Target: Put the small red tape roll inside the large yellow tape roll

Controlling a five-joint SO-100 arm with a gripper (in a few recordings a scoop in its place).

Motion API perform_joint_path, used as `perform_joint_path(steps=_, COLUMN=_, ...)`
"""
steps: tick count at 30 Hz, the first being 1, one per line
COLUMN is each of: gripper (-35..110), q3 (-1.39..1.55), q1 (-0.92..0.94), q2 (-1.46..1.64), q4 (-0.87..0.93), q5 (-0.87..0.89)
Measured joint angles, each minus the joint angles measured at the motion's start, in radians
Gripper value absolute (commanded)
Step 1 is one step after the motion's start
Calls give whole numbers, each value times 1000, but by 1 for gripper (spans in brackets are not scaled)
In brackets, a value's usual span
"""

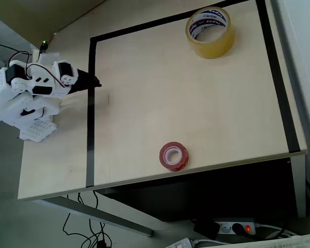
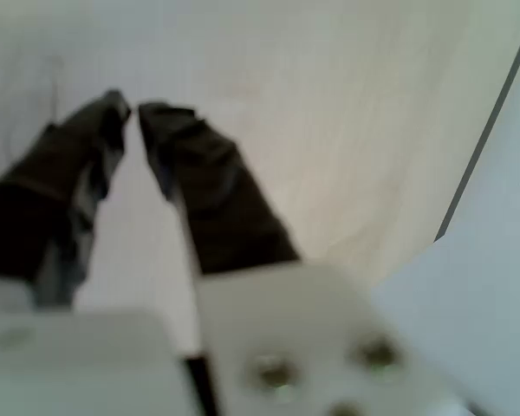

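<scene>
Hand (image 2: 132, 111) idling nearly closed, empty, at left edge | we are seeing small red tape roll (image 1: 173, 155) still lying well apart from large yellow tape roll (image 1: 210, 31) | everything remaining.

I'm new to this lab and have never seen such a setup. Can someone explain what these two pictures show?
The white machine at the left of the overhead view is a small robot arm; its dark pincer end is the tool, nearly shut, tips close together, holding nothing. That picture comes from a camera looking down on the table, which has a rectangle marked in black tape. On it lie a large yellow tape roll near the top and a small red tape roll near the bottom edge, far apart. The blurry picture comes from a camera on the arm's wrist, looking along the tool.
</scene>
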Motion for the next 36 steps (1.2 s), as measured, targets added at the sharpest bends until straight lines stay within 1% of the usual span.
perform_joint_path(steps=1, gripper=0, q3=0, q1=8, q2=0, q4=0, q5=0)
perform_joint_path(steps=3, gripper=0, q3=0, q1=103, q2=0, q4=0, q5=2)
perform_joint_path(steps=5, gripper=0, q3=0, q1=144, q2=0, q4=0, q5=2)
perform_joint_path(steps=10, gripper=0, q3=-8, q1=206, q2=-2, q4=0, q5=2)
perform_joint_path(steps=12, gripper=0, q3=-71, q1=238, q2=-38, q4=31, q5=3)
perform_joint_path(steps=15, gripper=0, q3=-272, q1=288, q2=-225, q4=126, q5=-3)
perform_joint_path(steps=20, gripper=0, q3=-750, q1=442, q2=-772, q4=308, q5=-29)
perform_joint_path(steps=24, gripper=0, q3=-1149, q1=583, q2=-1178, q4=405, q5=-67)
perform_joint_path(steps=27, gripper=7, q3=-1437, q1=661, q2=-1388, q4=411, q5=-184)
perform_joint_path(steps=30, gripper=13, q3=-1635, q1=704, q2=-1519, q4=403, q5=-273)
perform_joint_path(steps=36, gripper=26, q3=-1914, q1=698, q2=-1836, q4=436, q5=-316)
